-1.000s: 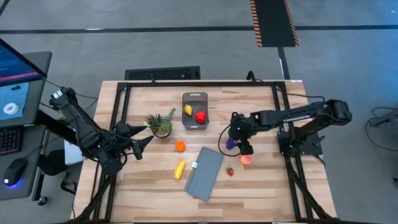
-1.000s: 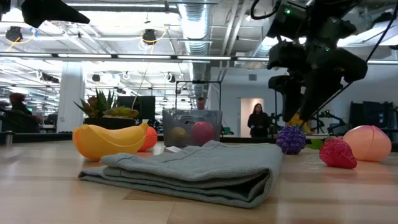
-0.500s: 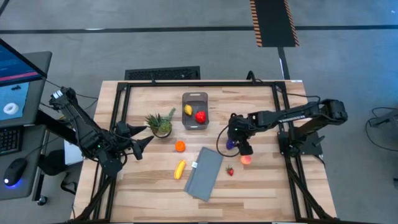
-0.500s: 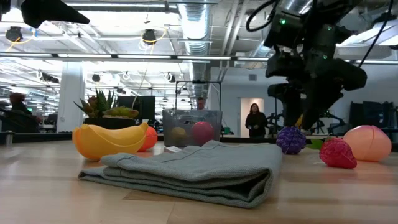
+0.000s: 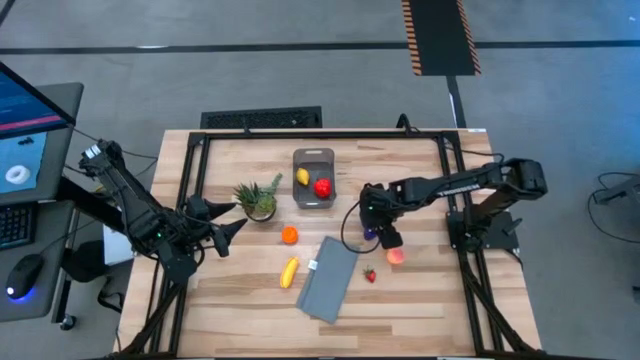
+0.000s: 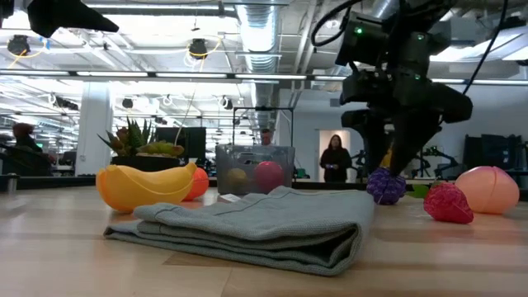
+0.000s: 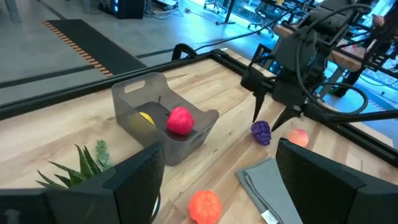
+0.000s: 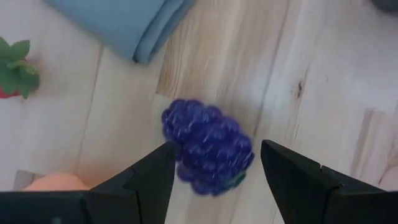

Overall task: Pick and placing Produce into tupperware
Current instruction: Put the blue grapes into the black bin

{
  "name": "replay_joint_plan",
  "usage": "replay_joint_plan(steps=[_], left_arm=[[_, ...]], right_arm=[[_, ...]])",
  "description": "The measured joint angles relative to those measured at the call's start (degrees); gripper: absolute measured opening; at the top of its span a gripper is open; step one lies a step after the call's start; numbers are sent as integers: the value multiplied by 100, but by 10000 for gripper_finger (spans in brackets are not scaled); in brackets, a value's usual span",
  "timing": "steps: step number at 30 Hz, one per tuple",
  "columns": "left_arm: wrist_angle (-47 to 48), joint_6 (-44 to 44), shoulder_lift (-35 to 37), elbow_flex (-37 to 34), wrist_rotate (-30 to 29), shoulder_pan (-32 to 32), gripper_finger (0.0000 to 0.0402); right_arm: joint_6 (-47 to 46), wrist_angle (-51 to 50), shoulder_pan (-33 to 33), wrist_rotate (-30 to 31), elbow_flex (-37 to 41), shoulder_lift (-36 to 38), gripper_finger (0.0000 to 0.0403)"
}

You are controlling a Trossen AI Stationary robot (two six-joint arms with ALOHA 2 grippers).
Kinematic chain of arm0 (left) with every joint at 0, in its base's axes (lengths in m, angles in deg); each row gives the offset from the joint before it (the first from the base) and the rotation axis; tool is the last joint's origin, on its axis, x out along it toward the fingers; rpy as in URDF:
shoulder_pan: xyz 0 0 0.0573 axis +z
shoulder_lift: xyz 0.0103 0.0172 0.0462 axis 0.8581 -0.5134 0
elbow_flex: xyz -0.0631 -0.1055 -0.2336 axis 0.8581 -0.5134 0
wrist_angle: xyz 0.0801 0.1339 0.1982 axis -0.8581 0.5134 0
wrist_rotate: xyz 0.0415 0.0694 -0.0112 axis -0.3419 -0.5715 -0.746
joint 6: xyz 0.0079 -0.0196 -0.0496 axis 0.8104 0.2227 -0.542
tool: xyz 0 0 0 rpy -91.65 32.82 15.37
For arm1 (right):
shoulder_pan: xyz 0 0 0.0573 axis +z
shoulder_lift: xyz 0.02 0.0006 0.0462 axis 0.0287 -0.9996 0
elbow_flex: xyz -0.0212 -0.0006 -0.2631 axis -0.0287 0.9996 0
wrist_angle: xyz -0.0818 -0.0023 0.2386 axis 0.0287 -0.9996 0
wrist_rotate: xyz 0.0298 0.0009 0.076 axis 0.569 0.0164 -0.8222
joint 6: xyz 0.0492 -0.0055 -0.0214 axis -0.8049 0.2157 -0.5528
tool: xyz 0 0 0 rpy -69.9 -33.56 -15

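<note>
The purple grapes (image 8: 208,146) lie on the wood right of the table's middle (image 5: 371,233). My right gripper (image 8: 217,150) hangs open just above them, pointing steeply down, with one finger on each side and neither touching. The clear-grey tupperware (image 5: 314,155) stands at the far middle, with a yellow lemon (image 5: 302,177) and a red fruit (image 5: 322,186) inside. An orange (image 5: 289,235), a banana (image 5: 289,272), a strawberry (image 5: 370,275) and a pink peach (image 5: 396,256) lie loose on the table. My left gripper (image 5: 236,215) waits open at the left edge.
A folded grey-blue cloth (image 5: 329,278) lies toward the near edge, just left of the strawberry. A spiky-leaved potted plant stands left of the tupperware. Black frame rails run along the table's left and right sides. People stand in the room beyond the far edge.
My right gripper has moved a little toward the table's left edge and slightly down, and now stands over the grapes, with its fingers as far apart as before. The grapes and the other fruit have stayed where they were.
</note>
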Motion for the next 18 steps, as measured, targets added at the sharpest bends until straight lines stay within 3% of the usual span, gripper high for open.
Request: replay_joint_plan(steps=[18], left_arm=[[26, -78, -221, 0, 19, 0, 295]], right_arm=[[366, -642, -35, -27, -401, -212, 263]])
